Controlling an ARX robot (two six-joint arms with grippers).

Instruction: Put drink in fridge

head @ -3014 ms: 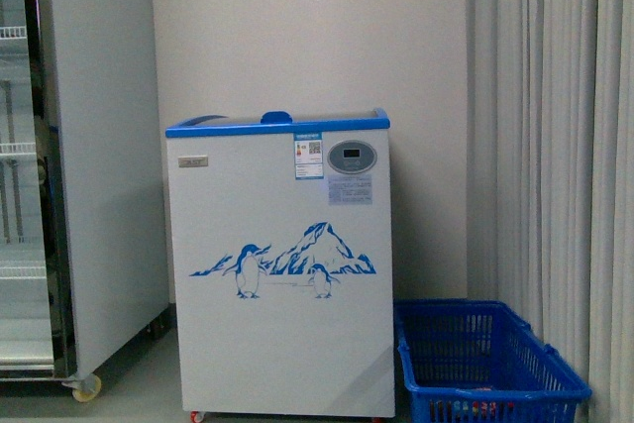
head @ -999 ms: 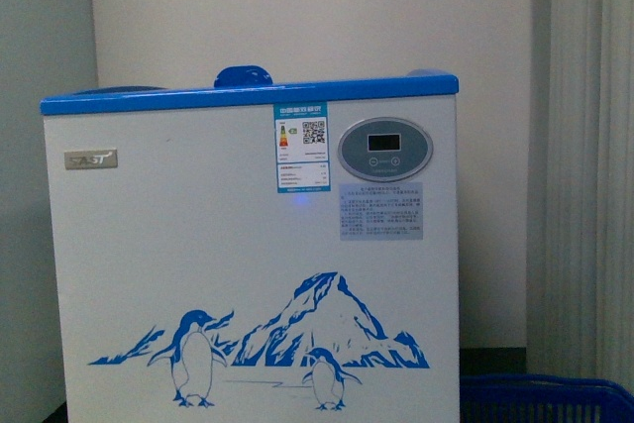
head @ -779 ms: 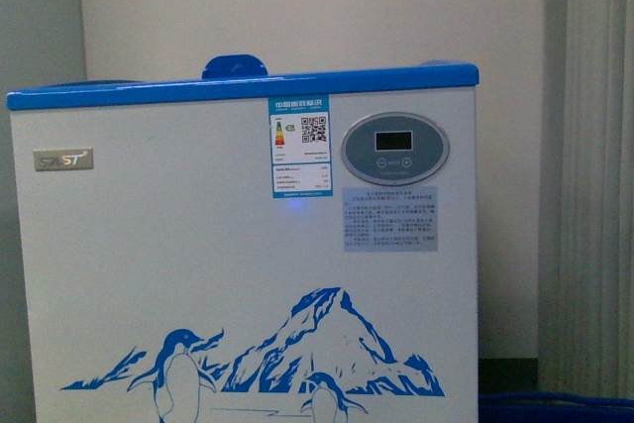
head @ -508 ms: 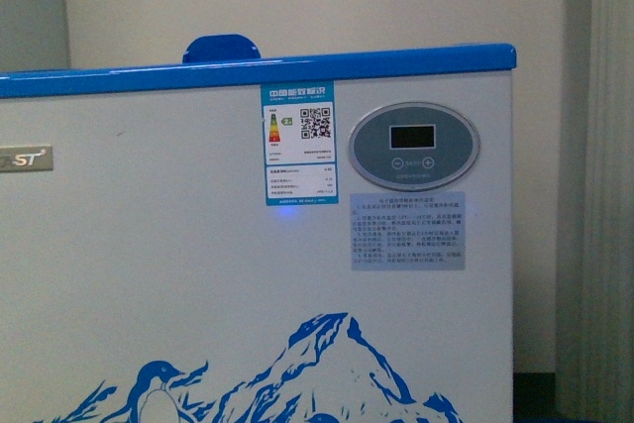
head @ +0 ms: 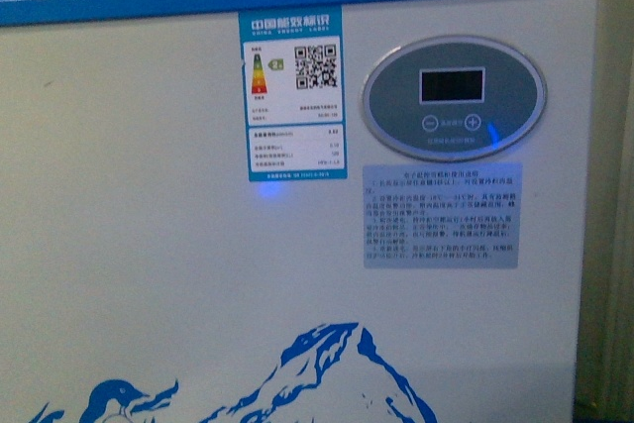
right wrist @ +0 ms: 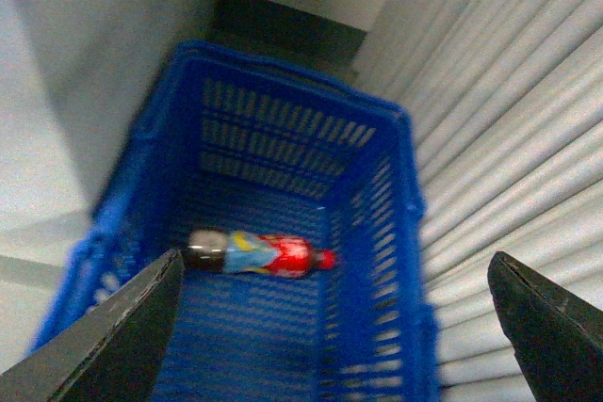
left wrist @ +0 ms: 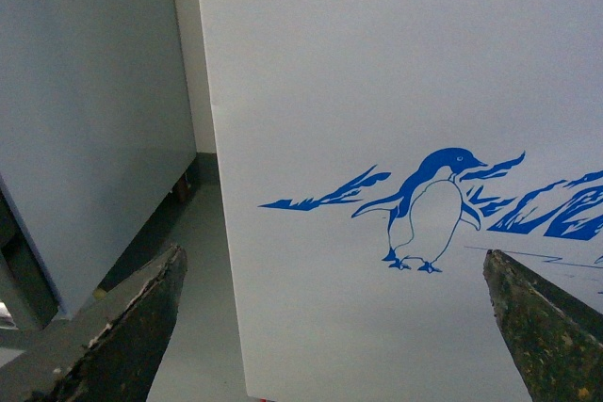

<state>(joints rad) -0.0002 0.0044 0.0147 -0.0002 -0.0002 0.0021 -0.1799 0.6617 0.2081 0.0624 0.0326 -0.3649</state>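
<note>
Right gripper (right wrist: 334, 259), spread wide and empty, hangs above the red-and-blue-labelled clear plastic bottle (right wrist: 256, 253) lying in a blue plastic basket (right wrist: 273, 143); left gripper (left wrist: 334, 253), equally wide, faces the white penguin-decal fridge (left wrist: 377, 72).

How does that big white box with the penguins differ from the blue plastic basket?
The white chest cooler with penguin decal has solid walls; the blue plastic basket has slotted ones. The cooler's inside is hidden; the basket is open-topped, a red-and-blue-labelled plastic bottle lying inside. Both show blue.

L end effector fingers (left wrist: 113, 336) blk, scuffed, wedge-shaped.
</note>
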